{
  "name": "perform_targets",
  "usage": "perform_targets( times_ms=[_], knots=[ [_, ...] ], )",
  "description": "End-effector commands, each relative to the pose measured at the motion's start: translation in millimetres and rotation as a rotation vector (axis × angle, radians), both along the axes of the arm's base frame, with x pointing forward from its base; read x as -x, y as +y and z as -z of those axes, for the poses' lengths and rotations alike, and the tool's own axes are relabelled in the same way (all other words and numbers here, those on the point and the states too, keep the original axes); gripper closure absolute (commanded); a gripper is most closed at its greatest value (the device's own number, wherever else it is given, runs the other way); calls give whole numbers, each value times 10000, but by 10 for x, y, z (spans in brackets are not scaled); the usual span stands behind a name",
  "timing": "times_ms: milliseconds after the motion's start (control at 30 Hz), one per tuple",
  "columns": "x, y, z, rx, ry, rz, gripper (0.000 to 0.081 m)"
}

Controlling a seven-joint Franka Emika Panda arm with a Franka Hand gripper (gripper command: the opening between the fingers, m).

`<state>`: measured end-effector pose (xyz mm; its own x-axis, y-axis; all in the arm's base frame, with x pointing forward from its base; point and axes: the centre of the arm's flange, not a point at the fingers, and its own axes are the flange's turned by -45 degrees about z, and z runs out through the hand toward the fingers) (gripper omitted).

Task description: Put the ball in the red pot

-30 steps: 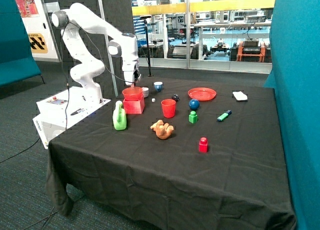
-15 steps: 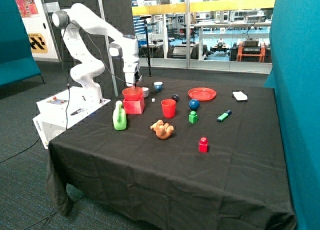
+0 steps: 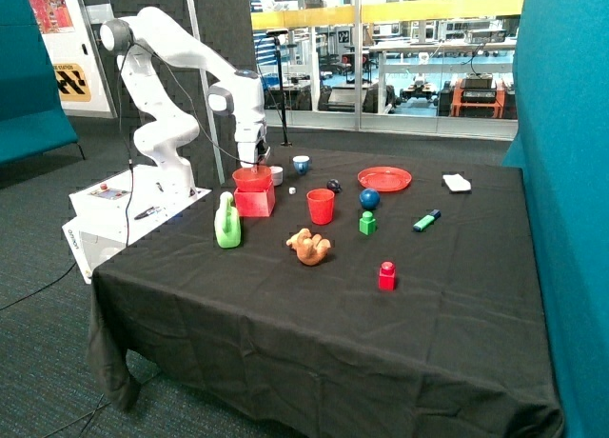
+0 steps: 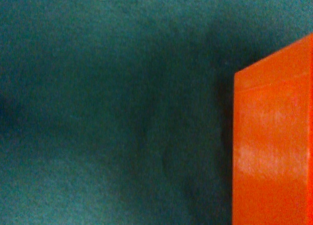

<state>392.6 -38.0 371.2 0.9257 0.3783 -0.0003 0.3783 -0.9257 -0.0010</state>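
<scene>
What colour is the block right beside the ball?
Green. The block sits just in front of the dark blue ball, clearest in the outside view.

A red cup, green bottle, red plate and orange toy stand on the black tablecloth.

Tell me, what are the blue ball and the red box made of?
The ball looks like smooth, shiny plastic or rubber; a small bright glint shows on top. The red box seems to be hard plastic: flat straight sides with a soft sheen, also seen in the wrist view. The gripper hangs just above it.
</scene>
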Motion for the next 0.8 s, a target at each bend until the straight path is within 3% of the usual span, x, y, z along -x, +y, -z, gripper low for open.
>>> perform_targets(
  times_ms=[0, 767],
  knots=[
    [23, -30, 36, 8, -6, 139, 807],
    [-20, 86, 10, 8, -6, -67, 808]
  ],
)
